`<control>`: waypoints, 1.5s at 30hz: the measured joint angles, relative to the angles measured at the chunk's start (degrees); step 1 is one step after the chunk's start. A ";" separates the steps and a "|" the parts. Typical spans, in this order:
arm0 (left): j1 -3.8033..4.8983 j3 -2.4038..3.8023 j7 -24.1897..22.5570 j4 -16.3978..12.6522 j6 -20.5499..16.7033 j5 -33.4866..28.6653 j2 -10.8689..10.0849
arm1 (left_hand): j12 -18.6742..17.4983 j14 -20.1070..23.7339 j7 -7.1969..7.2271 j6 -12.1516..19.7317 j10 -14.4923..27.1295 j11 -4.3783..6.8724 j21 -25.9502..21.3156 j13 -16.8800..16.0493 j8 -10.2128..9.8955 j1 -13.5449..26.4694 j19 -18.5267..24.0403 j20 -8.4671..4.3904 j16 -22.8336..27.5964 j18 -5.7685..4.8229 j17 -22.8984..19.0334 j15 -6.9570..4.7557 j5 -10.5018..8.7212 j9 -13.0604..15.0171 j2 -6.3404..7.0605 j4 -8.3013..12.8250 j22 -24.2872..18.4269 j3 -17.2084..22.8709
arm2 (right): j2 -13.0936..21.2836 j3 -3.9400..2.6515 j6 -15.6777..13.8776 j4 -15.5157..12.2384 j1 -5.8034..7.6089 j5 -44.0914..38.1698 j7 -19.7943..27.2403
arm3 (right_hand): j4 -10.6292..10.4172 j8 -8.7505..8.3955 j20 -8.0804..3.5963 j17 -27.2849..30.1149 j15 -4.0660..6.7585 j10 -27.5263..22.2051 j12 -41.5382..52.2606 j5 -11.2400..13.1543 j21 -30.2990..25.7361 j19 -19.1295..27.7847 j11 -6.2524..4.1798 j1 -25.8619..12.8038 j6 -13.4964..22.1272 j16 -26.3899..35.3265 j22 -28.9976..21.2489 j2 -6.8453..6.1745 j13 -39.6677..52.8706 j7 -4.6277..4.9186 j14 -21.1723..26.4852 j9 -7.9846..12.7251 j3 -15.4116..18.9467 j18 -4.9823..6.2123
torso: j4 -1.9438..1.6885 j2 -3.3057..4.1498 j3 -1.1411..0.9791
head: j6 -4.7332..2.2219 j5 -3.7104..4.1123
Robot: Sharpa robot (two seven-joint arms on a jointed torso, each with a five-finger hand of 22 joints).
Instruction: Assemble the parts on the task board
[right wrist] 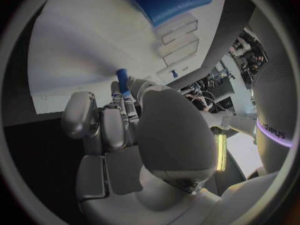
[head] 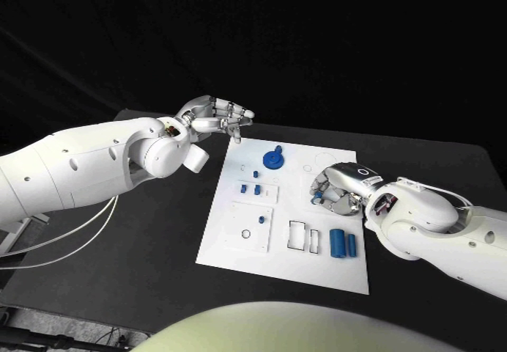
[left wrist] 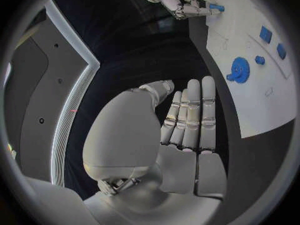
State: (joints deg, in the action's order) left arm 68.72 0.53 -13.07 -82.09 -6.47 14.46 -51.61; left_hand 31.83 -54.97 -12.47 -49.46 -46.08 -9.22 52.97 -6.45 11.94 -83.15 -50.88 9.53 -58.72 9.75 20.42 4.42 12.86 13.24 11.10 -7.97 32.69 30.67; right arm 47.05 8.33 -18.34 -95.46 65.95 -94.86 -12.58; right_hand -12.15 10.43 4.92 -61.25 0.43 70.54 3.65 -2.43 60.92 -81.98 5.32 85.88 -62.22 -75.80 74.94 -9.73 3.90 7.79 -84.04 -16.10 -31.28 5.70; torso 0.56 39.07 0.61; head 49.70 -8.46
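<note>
Blue, hard-looking plastic, the small peg [right wrist: 122,78] sat pinched in the right robot hand [head: 336,192] over the task board [head: 317,271], probably light, stiff and slippery, best held across its sides. The left robot hand [head: 217,114] hovered with fingers apart, holding nothing.

Head view: high, facing down onto the worktop [head: 158,293] — wrist views close behind each hand; all three sharing the task board [head: 285,220].
</note>
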 measured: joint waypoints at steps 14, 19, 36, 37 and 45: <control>0.00 0.00 0.02 0.40 0.02 0.00 0.15 | 0.33 0.00 0.00 0.00 0.20 0.20 -0.89 0.18 0.00 1.36 0.00 0.00 0.00 0.00 -0.05 0.00 0.00 0.00 -1.36 -1.31 -0.52 0.30 | 1.79 -0.35 -2.06 -3.79 1.80 0.21 0.01 | 1.26 0.81 -0.14 0.40 0.00 0.29 -0.07 -0.25 1.98 -0.55 0.30 -0.93 -0.21 0.00 -0.01 -0.01 0.16 -0.23 0.00 -0.66 -1.26 -0.01 | 0.03 -0.10 -0.02 | -0.14 0.01; 0.00 -0.01 0.02 0.54 0.02 -0.02 0.37 | 0.33 0.00 0.00 0.00 0.21 0.21 -0.89 0.18 0.00 1.36 0.00 0.00 0.00 0.00 -0.05 0.00 0.00 0.00 -1.36 -1.30 -0.59 0.31 | 2.36 -0.63 -2.71 -5.93 3.13 0.54 -0.02 | 1.42 0.81 -0.21 0.36 -0.01 0.30 -0.12 -0.24 2.32 -0.62 0.30 -1.00 -0.21 0.00 -0.02 -0.09 0.16 -0.23 0.00 -0.77 -1.41 -0.01 | 0.02 -0.12 0.02 | -0.27 0.01; -0.19 -0.02 -0.10 1.90 0.45 -0.08 2.22 | 0.33 0.00 -0.21 0.21 0.21 0.21 -1.12 0.18 0.00 1.82 0.00 0.00 0.00 0.00 -0.04 0.00 0.00 0.00 -1.35 -1.53 -0.73 0.55 | -7.83 -0.72 -4.34 -8.50 -0.46 1.45 1.01 | 2.30 1.09 -0.21 0.50 0.21 0.29 0.06 -0.20 2.32 -0.62 0.30 -1.53 -0.22 0.01 -0.03 -0.62 0.05 -0.24 0.22 -0.98 -1.96 -0.01 | 0.12 -0.57 0.19 | -0.57 -1.23; -0.19 -0.03 -0.10 1.97 0.49 -0.08 2.30 | 0.33 0.00 -0.21 0.21 0.21 0.21 -1.12 0.18 0.00 1.82 0.00 0.00 0.00 0.00 -0.04 0.00 0.00 0.00 -1.35 -1.53 -0.74 0.55 | -8.35 -0.72 -4.37 -8.47 -0.80 1.46 1.15 | 2.30 1.09 -0.21 0.50 0.20 0.29 0.06 -0.20 2.32 -0.62 0.30 -1.66 -0.22 0.01 -0.04 -0.75 0.06 -0.24 0.22 -0.98 -1.97 0.00 | 0.08 -0.59 0.23 | -0.53 -1.31; -0.23 -0.07 -0.10 2.21 0.78 -0.09 2.68 | 0.33 0.00 -0.21 0.21 0.21 0.21 -1.12 0.18 0.00 1.81 0.00 0.00 0.00 0.00 -0.04 0.00 0.00 0.00 -1.35 -1.53 -0.74 0.55 | -11.03 -0.40 -4.36 -7.27 -3.15 1.40 2.05 | 2.36 1.09 -0.21 0.58 0.20 0.29 0.05 -0.19 2.15 -0.61 0.30 -1.66 -0.22 0.01 0.01 -0.75 0.06 -0.24 0.22 -1.05 -2.02 0.00 | -0.02 -0.69 0.41 | -0.31 -1.99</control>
State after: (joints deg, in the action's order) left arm 68.49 0.46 -13.17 -79.87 -5.70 14.37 -48.93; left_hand 32.16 -54.97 -12.68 -49.24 -45.87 -9.01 51.85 -6.27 11.94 -81.33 -50.88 9.52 -58.72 9.75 20.37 4.42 12.86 13.24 9.74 -9.50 31.96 31.22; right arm 36.02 7.93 -22.69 -102.73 62.80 -93.46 -10.52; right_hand -9.79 11.52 4.71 -60.66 0.63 70.84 3.70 -2.62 63.07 -82.59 5.62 84.22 -62.44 -75.79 74.95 -10.48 3.96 7.55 -83.82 -17.15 -33.30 5.70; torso 0.54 38.38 1.02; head 49.39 -10.45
